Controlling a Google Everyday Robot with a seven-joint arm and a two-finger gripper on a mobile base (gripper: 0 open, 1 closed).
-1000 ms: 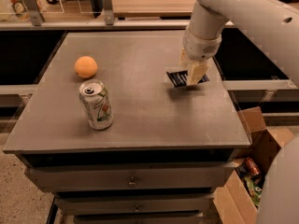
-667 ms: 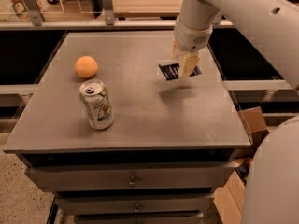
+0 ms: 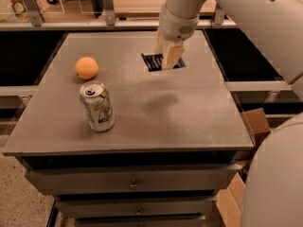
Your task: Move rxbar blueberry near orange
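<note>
Center frame, big grey table (image 3: 199,126), flat top, fills most of the view. Drawers (image 3: 94,179) stacked below its front edge, small knobs in the middle of each.

White arm (image 3: 227,13) comes in from top right and reaches down over the back half of the table. More white robot body fills the bottom right corner. Brown cardboard box (image 3: 258,121) sits on the floor off the table's right side, partly hidden behind the table edge and the robot body.

White-green can (image 3: 97,106) stands upright on the left front part of the table, top closed with the tab showing.

Orange (image 3: 86,67) rests on the table, left side, just behind the can and slightly further left. Near the can but not touching it.

Claw (image 3: 165,60) hangs at the end of the arm over the back middle of the table, pointing down. Tan fingers (image 3: 173,56) are narrow, clamped on the bar.

Bar (image 3: 152,62): dark navy wrapper with pale lettering, roughly flat, sticking out on both sides of the near finger, more to the left. It sits well apart from the orange, off to the orange's right, with bare tabletop between them, and well apart from the can too. A soft dark shadow patch lies on the tabletop in front of the claw, toward the camera. The bar looks held clear of the surface, but contact under it can't be confirmed.
</note>
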